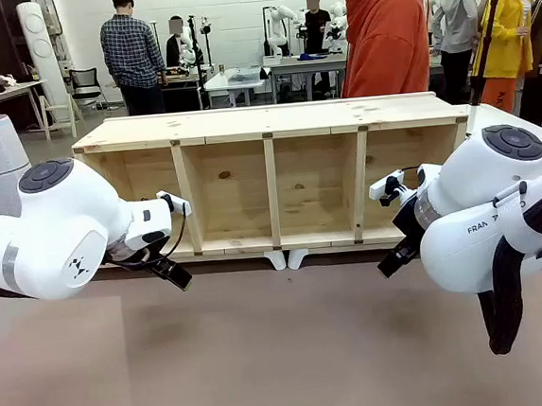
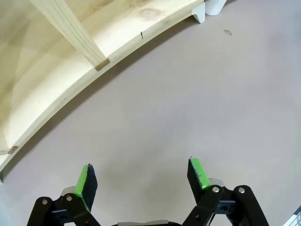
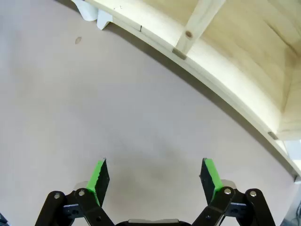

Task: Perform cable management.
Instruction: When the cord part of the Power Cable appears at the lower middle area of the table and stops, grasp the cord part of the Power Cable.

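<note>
The cable is out of view. My left gripper (image 1: 175, 274) hangs low over the bare tabletop in front of the wooden shelf's left bay; in the left wrist view it (image 2: 142, 178) is open, with nothing between its green pads (image 2: 85, 181). My right gripper (image 1: 396, 259) mirrors it in front of the shelf's right bay, and in the right wrist view it (image 3: 155, 175) is also open and empty, its green pads (image 3: 210, 173) wide apart above the table.
A long, low wooden shelf unit (image 1: 264, 120) with several open bays lies across the table (image 1: 284, 354) just beyond both grippers. Two small white feet (image 1: 286, 259) sit at its front middle. A person in an orange hoodie (image 1: 387, 36) stands behind it.
</note>
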Controlling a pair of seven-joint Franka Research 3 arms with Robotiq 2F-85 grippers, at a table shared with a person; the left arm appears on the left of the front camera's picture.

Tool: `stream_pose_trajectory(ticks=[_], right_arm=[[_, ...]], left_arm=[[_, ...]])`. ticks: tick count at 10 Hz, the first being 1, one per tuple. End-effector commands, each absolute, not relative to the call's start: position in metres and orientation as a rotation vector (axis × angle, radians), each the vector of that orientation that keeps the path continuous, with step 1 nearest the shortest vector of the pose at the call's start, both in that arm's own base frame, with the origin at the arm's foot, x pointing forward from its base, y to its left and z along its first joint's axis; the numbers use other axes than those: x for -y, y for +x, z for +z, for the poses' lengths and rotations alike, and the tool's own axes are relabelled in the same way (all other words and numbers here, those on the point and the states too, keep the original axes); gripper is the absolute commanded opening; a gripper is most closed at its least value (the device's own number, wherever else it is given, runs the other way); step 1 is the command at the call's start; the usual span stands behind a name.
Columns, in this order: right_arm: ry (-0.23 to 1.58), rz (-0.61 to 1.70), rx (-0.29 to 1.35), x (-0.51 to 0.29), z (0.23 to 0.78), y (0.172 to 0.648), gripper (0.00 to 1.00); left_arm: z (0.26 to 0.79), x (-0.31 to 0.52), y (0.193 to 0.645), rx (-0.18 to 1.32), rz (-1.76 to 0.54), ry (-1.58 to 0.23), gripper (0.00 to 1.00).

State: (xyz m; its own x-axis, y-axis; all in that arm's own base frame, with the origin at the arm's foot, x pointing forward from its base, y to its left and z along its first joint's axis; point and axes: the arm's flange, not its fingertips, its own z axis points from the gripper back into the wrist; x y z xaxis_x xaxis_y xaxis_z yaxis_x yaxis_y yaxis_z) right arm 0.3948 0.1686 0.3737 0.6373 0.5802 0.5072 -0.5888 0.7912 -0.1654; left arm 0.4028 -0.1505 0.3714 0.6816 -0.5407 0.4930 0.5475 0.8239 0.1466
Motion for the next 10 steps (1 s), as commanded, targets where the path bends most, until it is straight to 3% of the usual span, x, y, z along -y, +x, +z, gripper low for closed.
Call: stream_pose_trajectory(ticks=[1, 10], right_arm=[[0.016, 0.667, 0.573, -0.1686, 0.3737, 0.3948, 1.00], [0.015, 0.669, 0.573, -0.1688, 0.3737, 0.3947, 1.00]], left_arm=[[0.3714, 0.1506, 0.4028, 0.549, -0.610, -0.013, 1.00], [0.3714, 0.1521, 0.4022, 0.549, -0.615, -0.011, 1.00]])
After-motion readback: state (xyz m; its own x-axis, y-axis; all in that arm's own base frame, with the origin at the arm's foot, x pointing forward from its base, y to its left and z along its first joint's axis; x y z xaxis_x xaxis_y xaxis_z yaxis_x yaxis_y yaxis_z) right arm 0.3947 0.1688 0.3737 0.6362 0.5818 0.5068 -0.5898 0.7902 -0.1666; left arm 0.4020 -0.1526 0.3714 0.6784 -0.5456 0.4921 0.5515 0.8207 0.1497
